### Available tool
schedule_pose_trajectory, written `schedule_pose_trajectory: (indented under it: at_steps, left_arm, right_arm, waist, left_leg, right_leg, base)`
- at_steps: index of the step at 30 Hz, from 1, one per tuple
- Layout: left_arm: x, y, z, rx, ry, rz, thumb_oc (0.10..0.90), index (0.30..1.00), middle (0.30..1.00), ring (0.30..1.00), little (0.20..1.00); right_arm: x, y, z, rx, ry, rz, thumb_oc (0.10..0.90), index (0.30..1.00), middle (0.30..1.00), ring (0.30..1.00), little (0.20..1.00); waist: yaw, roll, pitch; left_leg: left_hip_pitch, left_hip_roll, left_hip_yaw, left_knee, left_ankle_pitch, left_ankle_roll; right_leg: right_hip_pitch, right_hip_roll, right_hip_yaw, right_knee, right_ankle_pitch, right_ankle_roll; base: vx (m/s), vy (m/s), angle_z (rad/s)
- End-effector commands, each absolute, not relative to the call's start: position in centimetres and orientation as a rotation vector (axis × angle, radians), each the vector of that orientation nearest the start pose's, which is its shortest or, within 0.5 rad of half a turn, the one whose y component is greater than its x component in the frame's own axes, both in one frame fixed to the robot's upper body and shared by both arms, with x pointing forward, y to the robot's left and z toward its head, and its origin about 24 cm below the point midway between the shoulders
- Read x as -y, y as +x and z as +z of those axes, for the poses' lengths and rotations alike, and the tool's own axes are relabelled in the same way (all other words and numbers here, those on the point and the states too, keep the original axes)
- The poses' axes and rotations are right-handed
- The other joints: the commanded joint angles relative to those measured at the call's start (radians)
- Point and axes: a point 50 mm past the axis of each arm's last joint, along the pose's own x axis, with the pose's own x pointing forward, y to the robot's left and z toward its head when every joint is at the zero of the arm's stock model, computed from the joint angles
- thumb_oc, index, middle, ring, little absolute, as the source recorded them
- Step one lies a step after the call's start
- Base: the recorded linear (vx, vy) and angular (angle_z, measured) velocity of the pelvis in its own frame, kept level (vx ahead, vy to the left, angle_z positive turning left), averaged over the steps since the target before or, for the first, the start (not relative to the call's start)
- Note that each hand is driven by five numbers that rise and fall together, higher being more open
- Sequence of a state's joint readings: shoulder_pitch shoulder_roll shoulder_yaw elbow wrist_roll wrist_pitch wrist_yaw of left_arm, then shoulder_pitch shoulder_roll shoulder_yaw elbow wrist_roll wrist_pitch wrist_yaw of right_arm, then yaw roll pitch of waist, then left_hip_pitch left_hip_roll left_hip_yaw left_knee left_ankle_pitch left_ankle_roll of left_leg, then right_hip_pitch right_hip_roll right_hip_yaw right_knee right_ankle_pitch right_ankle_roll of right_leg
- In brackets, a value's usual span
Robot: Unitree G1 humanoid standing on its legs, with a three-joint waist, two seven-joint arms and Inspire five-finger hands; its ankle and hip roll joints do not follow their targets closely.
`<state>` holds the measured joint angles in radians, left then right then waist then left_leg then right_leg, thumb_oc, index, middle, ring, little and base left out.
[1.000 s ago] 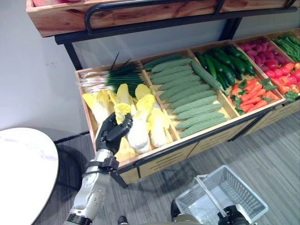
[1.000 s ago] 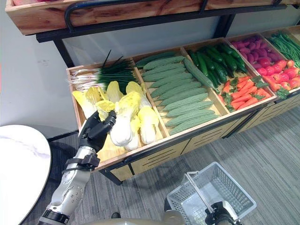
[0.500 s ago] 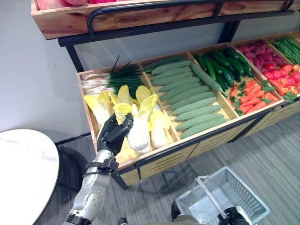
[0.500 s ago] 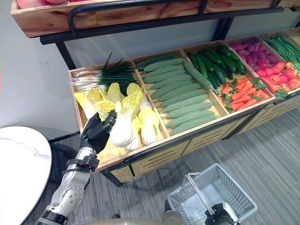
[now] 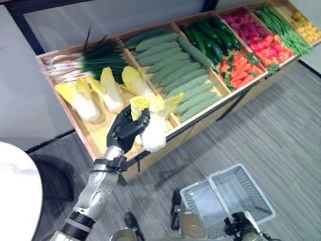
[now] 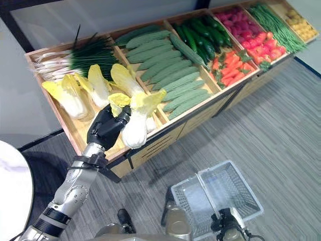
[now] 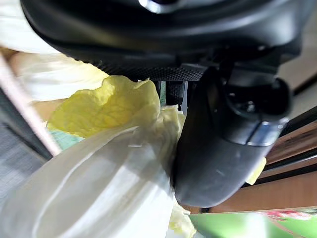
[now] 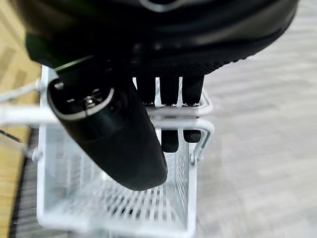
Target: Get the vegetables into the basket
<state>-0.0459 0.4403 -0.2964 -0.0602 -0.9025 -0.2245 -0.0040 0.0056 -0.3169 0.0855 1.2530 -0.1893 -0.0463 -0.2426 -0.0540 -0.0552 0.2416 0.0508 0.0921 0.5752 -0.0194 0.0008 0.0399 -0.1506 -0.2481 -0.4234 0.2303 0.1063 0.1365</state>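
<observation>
The left hand (image 5: 125, 131) has its fingers clenched round a pale yellow-leaved cabbage (image 5: 153, 131), held over the wooden display shelf's (image 5: 95, 138) front edge, stalk end down. The right hand (image 8: 148, 124) grips the handle of the white plastic basket (image 5: 235, 193), low and well to the cabbage's right.

My left hand (image 5: 124, 131) covers part of the leaves of the cabbage (image 5: 153, 134) it grips, and in the left wrist view my thumb (image 7: 223, 144) blocks the far side of its leaves while the white base runs off the picture's edge. My right hand (image 5: 239, 225) is cut off at the bottom of the left eye view, hiding part of the basket handle (image 8: 171, 119). The yellow produce (image 5: 306, 27) in the last crate is too small to identify.
</observation>
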Motion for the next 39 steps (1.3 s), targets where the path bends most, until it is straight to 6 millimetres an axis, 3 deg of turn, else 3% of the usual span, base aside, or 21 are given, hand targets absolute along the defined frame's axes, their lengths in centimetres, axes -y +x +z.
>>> schedule_pose_trajectory:
  at_steps: [1,5,10,12,17,19,20,21,23,24,25,27,36,39]
  left_arm:
    - [-15.9,25.0,13.3,0.418,-0.491,-0.366,0.400,0.300,0.300,0.300,0.300]
    - [-16.0,24.9,13.2,0.418,-0.466,-0.369,0.400,0.300,0.300,0.300,0.300]
    - [-16.8,24.8,12.9,0.419,-0.473,-0.325,0.400,0.300,0.300,0.300,0.300]
    - [-16.8,24.8,12.5,0.410,-0.497,-0.306,0.400,0.300,0.300,0.300,0.300]
    - [-16.2,24.9,12.2,0.398,-0.519,-0.311,0.400,0.300,0.300,0.300,0.300]
    - [-16.2,25.0,12.0,0.394,-0.530,-0.301,0.400,0.300,0.300,0.300,0.300]
    - [-16.0,25.0,12.0,0.399,-0.540,-0.304,0.400,0.300,0.300,0.300,0.300]
    - [-15.7,25.2,12.2,0.407,-0.543,-0.312,0.400,0.300,0.300,0.300,0.300]
    - [-15.4,25.2,12.2,0.411,-0.542,-0.317,0.400,0.300,0.300,0.300,0.300]
    - [-15.7,25.2,12.4,0.430,-0.549,-0.288,0.400,0.300,0.300,0.300,0.300]
    - [-15.7,25.2,12.4,0.430,-0.549,-0.288,0.400,0.300,0.300,0.300,0.300]
    - [-15.9,25.1,12.4,0.439,-0.554,-0.266,0.400,0.300,0.300,0.300,0.300]
    - [-15.9,24.9,11.9,0.408,-0.552,-0.270,0.400,0.300,0.300,0.300,0.300]
    - [-16.2,24.8,11.8,0.396,-0.539,-0.264,0.400,0.300,0.300,0.300,0.300]
  right_arm:
    - [28.7,7.3,-14.7,-1.193,-0.708,-0.176,0.400,0.300,0.300,0.300,0.300]
    - [28.4,8.5,-14.5,-1.146,-0.710,-0.171,0.400,0.300,0.300,0.300,0.300]
    - [28.2,9.3,-14.3,-1.106,-0.706,-0.173,0.400,0.300,0.300,0.300,0.300]
    - [28.6,8.8,-14.2,-1.109,-0.701,-0.199,0.400,0.300,0.300,0.300,0.300]
    - [29.7,7.8,-14.0,-1.127,-0.688,-0.264,0.400,0.300,0.300,0.300,0.300]
    - [30.3,7.6,-13.7,-1.132,-0.690,-0.293,0.400,0.300,0.300,0.300,0.300]
    - [30.7,7.7,-13.6,-1.129,-0.703,-0.299,0.400,0.300,0.300,0.300,0.300]
    - [31.1,8.3,-13.3,-1.113,-0.722,-0.301,0.400,0.300,0.300,0.300,0.300]
    - [31.5,9.3,-12.9,-1.088,-0.736,-0.306,0.400,0.300,0.300,0.300,0.300]
    - [31.7,10.0,-12.6,-1.069,-0.764,-0.288,0.400,0.300,0.300,0.300,0.300]
    - [31.7,10.0,-12.6,-1.069,-0.764,-0.288,0.400,0.300,0.300,0.300,0.300]
    - [31.7,10.1,-12.6,-1.067,-0.771,-0.286,0.400,0.300,0.300,0.300,0.300]
    - [31.1,9.5,-13.1,-1.095,-0.749,-0.270,0.400,0.300,0.300,0.300,0.300]
    - [30.9,9.2,-13.3,-1.106,-0.740,-0.266,0.400,0.300,0.300,0.300,0.300]
  waist:
    - [0.005,-0.026,-0.095]
    - [0.022,-0.044,-0.129]
    - [0.021,-0.033,-0.146]
    - [0.002,-0.015,-0.139]
    - [-0.031,0.019,-0.121]
    - [-0.039,0.031,-0.111]
    - [-0.029,0.034,-0.102]
    - [-0.006,0.041,-0.086]
    - [0.023,0.033,-0.078]
    - [0.059,0.026,-0.070]
    - [0.058,0.026,-0.070]
    - [0.079,0.032,-0.062]
    - [0.071,0.022,-0.081]
    - [0.066,0.015,-0.089]
  left_leg:
    - [0.009,0.003,-0.100,-0.013,-0.029,-0.061]
    - [0.005,0.027,-0.017,0.004,-0.011,-0.078]
    - [0.007,0.093,0.054,-0.006,0.065,-0.131]
    - [0.005,0.149,0.062,-0.019,0.127,-0.175]
    - [0.001,0.224,0.078,-0.017,0.193,-0.228]
    - [-0.011,0.261,0.075,0.039,0.200,-0.252]
    - [-0.025,0.254,0.023,0.065,0.208,-0.255]
    - [-0.061,0.212,-0.115,0.089,0.211,-0.242]
    - [-0.118,0.133,-0.289,0.068,0.164,-0.192]
    - [-0.151,0.058,-0.502,0.024,0.125,-0.167]
    - [-0.151,0.058,-0.503,0.024,0.125,-0.166]
    - [-0.176,-0.001,-0.617,0.018,0.122,-0.158]
    - [-0.113,-0.031,-0.579,0.012,0.069,-0.108]
    - [-0.096,-0.050,-0.547,0.015,0.042,-0.085]
  right_leg:
    - [0.067,-0.125,0.048,-0.002,0.064,0.098]
    - [0.161,-0.111,0.000,-0.073,0.049,0.105]
    - [0.173,-0.045,-0.009,-0.177,-0.020,0.079]
    - [0.178,0.009,0.000,-0.206,-0.055,0.052]
    - [0.187,0.080,0.010,-0.239,-0.089,0.020]
    - [0.201,0.111,0.026,-0.266,-0.103,0.000]
    - [0.203,0.121,0.041,-0.271,-0.110,-0.006]
    - [0.201,0.129,0.065,-0.277,-0.111,-0.010]
    - [0.176,0.128,0.111,-0.285,-0.088,-0.016]
    - [0.155,0.145,0.221,-0.282,-0.078,-0.020]
    - [0.156,0.145,0.220,-0.281,-0.078,-0.020]
    - [0.154,0.165,0.267,-0.274,-0.082,-0.028]
    - [0.160,0.149,0.332,-0.219,-0.110,-0.020]
    - [0.145,0.129,0.364,-0.197,-0.107,0.000]
  base:
    - [-0.11,-0.043,-0.36]
    - [-0.08,-0.179,-0.81]
    - [-0.02,-0.284,-0.80]
    - [-0.02,-0.412,-0.32]
    - [-0.04,-0.302,-0.24]
    - [0.02,-0.267,-0.20]
    - [0.02,-0.190,-0.49]
    - [-0.06,-0.136,-0.79]
    - [-0.02,-0.167,-1.19]
    - [0.10,-0.155,-1.10]
    - [0.12,-0.120,-1.10]
    - [0.06,-0.009,-1.39]
    - [0.08,0.121,-0.46]
    - [0.04,0.191,-0.27]
